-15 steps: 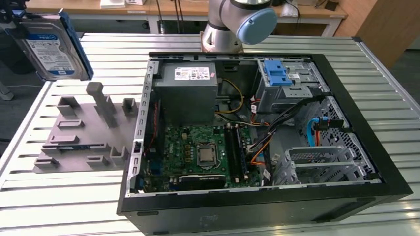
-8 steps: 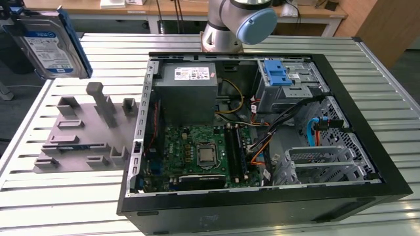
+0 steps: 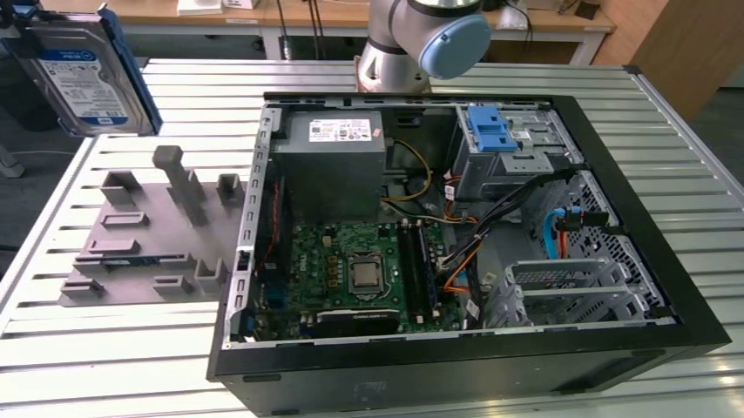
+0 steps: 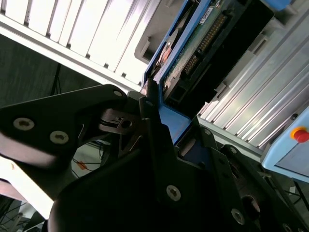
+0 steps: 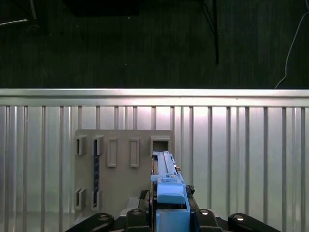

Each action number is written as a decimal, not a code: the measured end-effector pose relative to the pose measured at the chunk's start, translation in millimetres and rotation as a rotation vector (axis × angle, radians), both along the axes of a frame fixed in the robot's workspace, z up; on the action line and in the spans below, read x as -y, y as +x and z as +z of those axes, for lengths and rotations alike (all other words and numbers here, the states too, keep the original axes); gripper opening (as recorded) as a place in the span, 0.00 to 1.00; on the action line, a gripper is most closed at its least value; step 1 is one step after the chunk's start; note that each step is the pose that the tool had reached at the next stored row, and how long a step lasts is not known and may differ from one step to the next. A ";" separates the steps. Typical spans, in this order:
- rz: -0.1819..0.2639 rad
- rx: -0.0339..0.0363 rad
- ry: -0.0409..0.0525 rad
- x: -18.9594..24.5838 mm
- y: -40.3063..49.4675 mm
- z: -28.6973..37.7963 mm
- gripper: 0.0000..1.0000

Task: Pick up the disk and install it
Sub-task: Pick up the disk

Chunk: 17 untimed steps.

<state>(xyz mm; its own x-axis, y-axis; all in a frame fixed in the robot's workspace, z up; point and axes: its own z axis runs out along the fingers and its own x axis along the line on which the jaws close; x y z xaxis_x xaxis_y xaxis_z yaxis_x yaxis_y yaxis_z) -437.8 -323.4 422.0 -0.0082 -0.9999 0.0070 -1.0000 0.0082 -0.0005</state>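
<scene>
From my station I see a slatted aluminium table (image 3: 117, 366) carrying the work, with pale wooden desks (image 3: 326, 16) behind it at twelve o'clock in the exterior view and a dark floor (image 5: 145, 43) beyond the table's edge in the first wrist view. An open black metal computer case (image 3: 465, 376) lies on its side and takes up the table from the centre out to three o'clock. Inside it are a grey power-supply box (image 3: 337, 165) near twelve, a green motherboard (image 3: 361, 270) toward six and a ribbed blue plastic latch (image 3: 494, 131) toward one. A grey plastic fixture with upright slots (image 3: 139, 244) sits just beside the case at nine o'clock. The grey robot arm with a pale blue joint cap (image 3: 419, 35) rises at twelve. The disk (image 3: 82, 74), a flat silver hard drive with a white-and-blue label in a blue plastic bracket, hangs in the air at ten o'clock, clear of the table and well apart from the case. In the first wrist view the black gripper (image 5: 170, 215) has its jaws clamped on the bracket's edges, and the disk stands edge-on between them over the fixture.
</scene>
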 end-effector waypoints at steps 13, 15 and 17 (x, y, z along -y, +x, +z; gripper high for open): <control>0.000 0.0001 0.0000 0.0 0.0 12.5 0.36; 0.000 0.0000 0.0000 0.0 0.0 14.5 0.36; 0.000 0.0000 0.0000 0.0 0.0 16.4 0.36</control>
<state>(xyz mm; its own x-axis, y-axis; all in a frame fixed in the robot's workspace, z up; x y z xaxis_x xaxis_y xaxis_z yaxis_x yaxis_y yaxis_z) -437.8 -323.4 438.4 -0.0082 -0.9999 0.0070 -1.0000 0.0082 -0.0005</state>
